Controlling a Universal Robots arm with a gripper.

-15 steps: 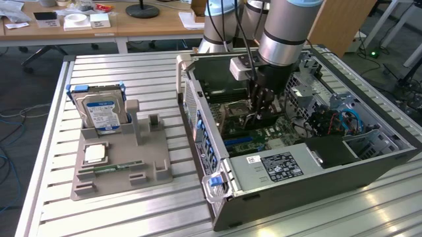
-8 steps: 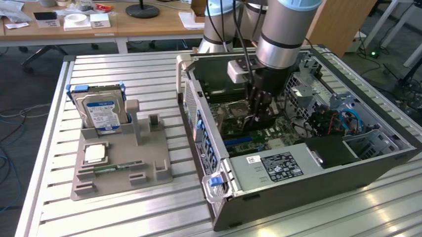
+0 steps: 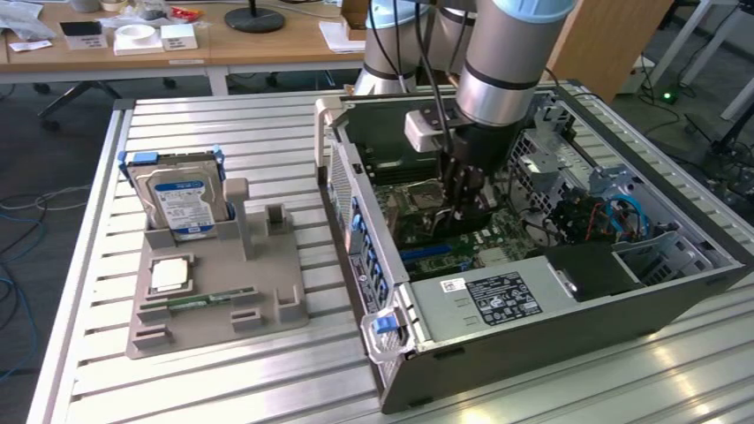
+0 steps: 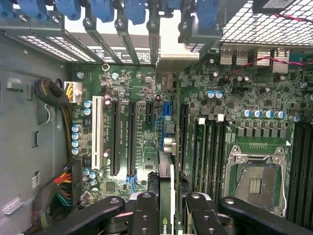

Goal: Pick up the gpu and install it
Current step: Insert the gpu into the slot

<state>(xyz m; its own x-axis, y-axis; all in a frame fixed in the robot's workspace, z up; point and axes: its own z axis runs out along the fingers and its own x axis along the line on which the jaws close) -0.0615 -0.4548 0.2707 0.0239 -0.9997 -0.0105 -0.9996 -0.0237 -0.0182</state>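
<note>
1. Arm: lowered into the open case (image 3: 566, 309), which is laid on its side on the table (image 3: 236, 124).
2. Gripper (image 4: 170, 198): fingers (image 4: 146, 215) are seen closed from both sides on a thin card held edge-on. A firm clamp is judged, as the card fills the space between them.
3. Gpu (image 4: 165, 171): held between the fingers over the motherboard (image 4: 146, 98), well apart from the holder (image 3: 212, 300).
4. Key relation: the gpu's long axis is run parallel to the long black slots (image 4: 113, 137), and the card reaches out from the fingers towards the row of blue latches (image 4: 102, 7) at the case's rear wall. It is placed between those slots and the socket (image 4: 257, 181). Which slot lies under it cannot be told, nor whether its edge is seated or merely above the board.
5. Gripper in the exterior view (image 3: 462, 208): shown deep inside the case, beside the power supply (image 3: 501, 296).
6. Holder: the drive (image 3: 183, 203) is stood upright in it, on the exterior view's left.
</note>
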